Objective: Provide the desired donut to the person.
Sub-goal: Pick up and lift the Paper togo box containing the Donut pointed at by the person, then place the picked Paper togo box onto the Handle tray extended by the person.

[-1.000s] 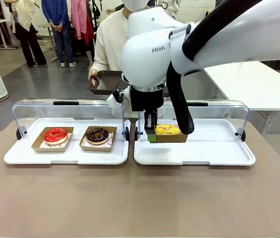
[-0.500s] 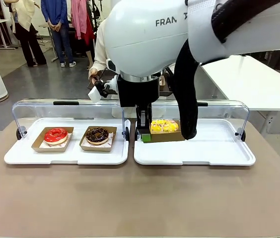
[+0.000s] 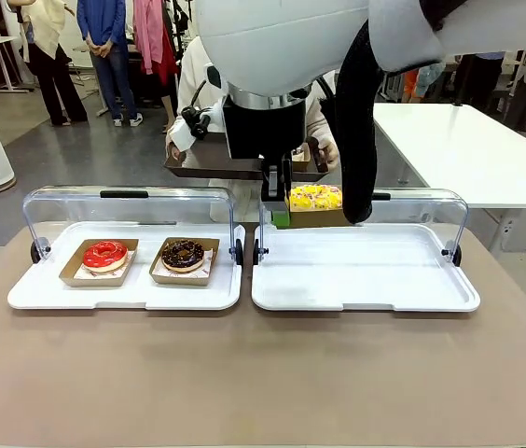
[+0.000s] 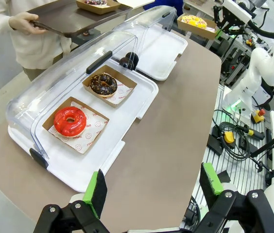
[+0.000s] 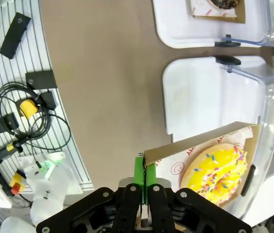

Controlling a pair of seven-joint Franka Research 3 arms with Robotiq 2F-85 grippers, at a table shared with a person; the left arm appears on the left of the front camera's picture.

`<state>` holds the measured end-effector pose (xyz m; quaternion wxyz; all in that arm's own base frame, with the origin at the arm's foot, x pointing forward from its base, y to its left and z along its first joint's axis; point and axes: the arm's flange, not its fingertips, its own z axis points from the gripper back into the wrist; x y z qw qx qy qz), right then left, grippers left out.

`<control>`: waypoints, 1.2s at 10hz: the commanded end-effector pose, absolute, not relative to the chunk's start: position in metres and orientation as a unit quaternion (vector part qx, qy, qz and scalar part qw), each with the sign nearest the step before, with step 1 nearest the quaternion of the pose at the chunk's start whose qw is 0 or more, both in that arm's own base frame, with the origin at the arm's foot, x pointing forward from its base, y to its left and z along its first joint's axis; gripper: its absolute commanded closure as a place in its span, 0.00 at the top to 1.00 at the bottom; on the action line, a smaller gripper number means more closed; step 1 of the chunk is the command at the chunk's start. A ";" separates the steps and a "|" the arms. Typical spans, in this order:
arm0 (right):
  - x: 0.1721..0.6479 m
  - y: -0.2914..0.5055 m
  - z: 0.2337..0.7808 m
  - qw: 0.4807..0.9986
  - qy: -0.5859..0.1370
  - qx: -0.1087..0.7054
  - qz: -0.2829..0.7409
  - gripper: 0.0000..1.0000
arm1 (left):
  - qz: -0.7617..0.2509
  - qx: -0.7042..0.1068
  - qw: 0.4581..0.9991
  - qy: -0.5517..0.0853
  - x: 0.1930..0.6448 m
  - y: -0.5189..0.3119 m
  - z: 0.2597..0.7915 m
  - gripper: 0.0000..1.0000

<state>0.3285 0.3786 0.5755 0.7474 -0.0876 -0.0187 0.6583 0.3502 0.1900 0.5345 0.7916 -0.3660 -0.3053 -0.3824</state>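
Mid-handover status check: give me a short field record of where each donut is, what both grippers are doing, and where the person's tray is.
right gripper: shut on the edge of the yellow donut's box, held in the air above the right display tray
yellow sprinkled donut: in its cardboard box, off the tray
left gripper: open, holding nothing
red donut: boxed, left display tray
chocolate donut: boxed, same tray, right of the red one
person: far side, holding a dark serving tray

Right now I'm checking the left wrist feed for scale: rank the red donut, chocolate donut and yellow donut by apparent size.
1. red donut
2. chocolate donut
3. yellow donut

Nearer ones look bigger; true sizes may match.
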 end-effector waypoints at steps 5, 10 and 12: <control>0.318 0.380 0.571 0.744 -0.019 -0.089 0.662 0.00 | -0.385 -0.370 0.784 -0.315 0.350 0.190 0.536 1.00; 0.318 0.380 0.571 0.744 -0.019 -0.089 0.662 0.00 | -0.385 -0.370 0.784 -0.315 0.350 0.190 0.536 1.00; 0.318 0.380 0.571 0.744 -0.019 -0.089 0.662 0.00 | -0.385 -0.370 0.784 -0.315 0.350 0.190 0.536 1.00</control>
